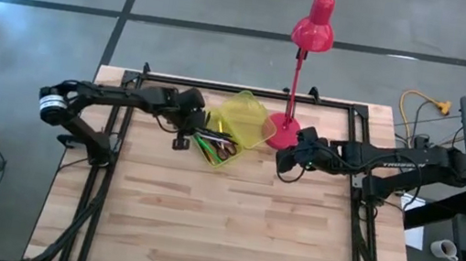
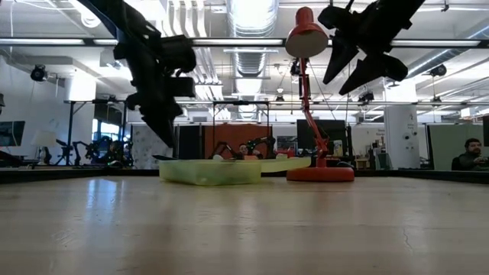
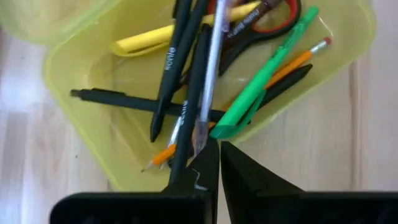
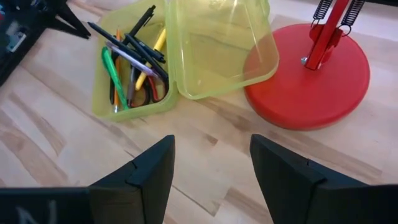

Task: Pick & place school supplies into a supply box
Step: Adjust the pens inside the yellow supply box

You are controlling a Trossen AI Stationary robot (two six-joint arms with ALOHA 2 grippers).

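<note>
The left hand (image 3: 217, 163), clenched with nothing visibly between its tips, hovers at the near wall of the translucent yellow-green plastic supply box (image 1: 236, 124), which sits at the back middle of the wooden desk (image 1: 218, 230) with its hinged lid open. A silver-grey pen (image 3: 210, 74) lies propped across the pile just beside the tips; as I judge it, a careless lift could catch it and flick it out. Inside I count four dark pens (image 3: 180, 56), one green pen (image 3: 261, 81), one yellow marker (image 3: 149, 42), one orange pencil (image 3: 292, 62) and one pair of red-handled scissors (image 3: 273, 17). The right hand (image 4: 211, 168) hangs released near the round base of the red desk lamp (image 1: 285, 131).
</note>
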